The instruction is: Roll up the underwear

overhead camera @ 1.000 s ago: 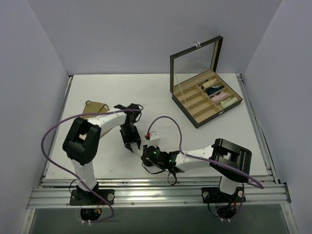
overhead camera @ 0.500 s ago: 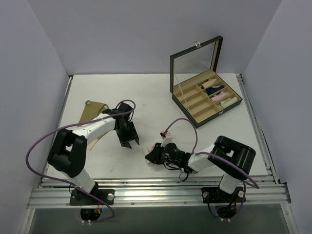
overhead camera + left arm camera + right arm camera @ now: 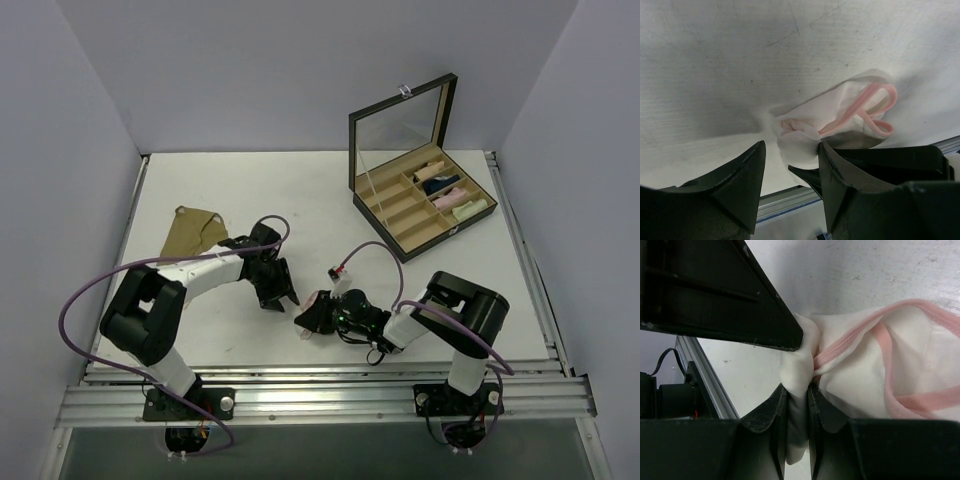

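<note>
The white underwear with pink edging [image 3: 860, 370] is bunched on the table, also seen in the left wrist view [image 3: 840, 117] and the top view [image 3: 322, 305]. My right gripper [image 3: 797, 395] is shut on a fold of it [image 3: 312, 318]. My left gripper [image 3: 790, 165] is open and empty just left of the white underwear [image 3: 283, 292], one finger [image 3: 840, 180] close to the cloth. The tan-beige underwear [image 3: 193, 229] lies flat at the table's left, behind the left arm.
An open dark box [image 3: 425, 200] with a mirrored lid stands at the back right; its compartments hold rolled cloths, among them a dark navy roll [image 3: 438, 184] and a mint-green one [image 3: 470, 209]. The table's front rail [image 3: 320, 400] is close to both grippers.
My left gripper has moved right, toward the white underwear, and now sits beside it. My right gripper has stayed shut on the cloth near the table's front.
</note>
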`<state>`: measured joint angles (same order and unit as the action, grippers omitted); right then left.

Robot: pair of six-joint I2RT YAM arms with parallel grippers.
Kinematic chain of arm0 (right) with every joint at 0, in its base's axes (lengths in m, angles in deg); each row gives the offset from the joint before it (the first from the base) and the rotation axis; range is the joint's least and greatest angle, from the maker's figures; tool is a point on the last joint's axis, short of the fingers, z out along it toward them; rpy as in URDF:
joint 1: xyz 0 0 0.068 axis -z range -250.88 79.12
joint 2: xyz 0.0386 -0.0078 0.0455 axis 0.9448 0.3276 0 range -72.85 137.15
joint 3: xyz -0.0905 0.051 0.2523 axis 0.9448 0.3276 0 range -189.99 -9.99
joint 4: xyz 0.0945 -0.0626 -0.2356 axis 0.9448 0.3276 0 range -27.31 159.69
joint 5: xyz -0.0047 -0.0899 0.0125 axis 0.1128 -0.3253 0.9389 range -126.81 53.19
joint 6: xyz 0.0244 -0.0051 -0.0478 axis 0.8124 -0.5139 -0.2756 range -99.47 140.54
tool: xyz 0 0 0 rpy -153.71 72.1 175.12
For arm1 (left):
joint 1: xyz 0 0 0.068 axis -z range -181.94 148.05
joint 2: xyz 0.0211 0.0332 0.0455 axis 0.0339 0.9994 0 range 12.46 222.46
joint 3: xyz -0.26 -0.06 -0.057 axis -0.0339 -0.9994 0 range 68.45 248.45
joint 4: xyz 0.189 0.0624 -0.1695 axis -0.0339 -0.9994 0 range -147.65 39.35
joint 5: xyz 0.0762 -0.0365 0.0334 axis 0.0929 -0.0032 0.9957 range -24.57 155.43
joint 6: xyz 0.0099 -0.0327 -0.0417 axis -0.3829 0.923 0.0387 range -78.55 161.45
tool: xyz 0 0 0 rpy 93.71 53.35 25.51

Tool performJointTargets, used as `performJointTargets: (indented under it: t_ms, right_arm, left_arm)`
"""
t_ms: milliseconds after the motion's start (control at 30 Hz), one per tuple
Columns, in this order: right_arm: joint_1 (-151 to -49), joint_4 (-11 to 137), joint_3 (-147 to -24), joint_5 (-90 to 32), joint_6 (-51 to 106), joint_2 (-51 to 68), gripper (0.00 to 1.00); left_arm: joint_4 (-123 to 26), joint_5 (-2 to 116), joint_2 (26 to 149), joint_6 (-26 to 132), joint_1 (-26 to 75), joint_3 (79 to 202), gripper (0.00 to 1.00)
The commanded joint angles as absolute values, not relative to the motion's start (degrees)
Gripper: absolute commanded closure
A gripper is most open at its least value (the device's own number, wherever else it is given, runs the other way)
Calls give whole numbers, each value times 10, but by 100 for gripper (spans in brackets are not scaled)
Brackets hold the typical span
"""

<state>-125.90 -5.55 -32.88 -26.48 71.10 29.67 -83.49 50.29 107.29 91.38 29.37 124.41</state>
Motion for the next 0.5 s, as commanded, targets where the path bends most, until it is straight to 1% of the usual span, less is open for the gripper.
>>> performJointTargets:
  t_ms: [0, 200, 267, 300, 333, 367, 400, 467]
  right_arm:
    - [-1252, 35, -305, -270, 698, 331, 95]
    - [-1251, 29, -306, -267, 697, 339, 94]
    - [-1252, 31, -307, -265, 698, 339, 93]
    - [-1251, 44, -311, -266, 698, 334, 90]
    - [-1251, 59, -315, -268, 697, 330, 88]
    - [-1251, 82, -322, -277, 691, 323, 85]
    - [-1250, 145, -332, -285, 686, 300, 78]
    - [-1250, 198, -350, -298, 666, 269, 72]
  left_arm:
    - [-790, 488, 1061, 915, 299, 1230, 46]
    - [-773, 500, 1090, 921, 314, 1233, 46]
    - [-768, 501, 1111, 923, 318, 1240, 48]
    - [-768, 501, 1117, 923, 320, 1242, 51]
    - [-772, 501, 1123, 924, 323, 1246, 55]
    - [-775, 500, 1130, 922, 323, 1247, 67]
    - [-778, 500, 1131, 921, 325, 1247, 72]
    - [-794, 508, 1128, 918, 329, 1248, 80]
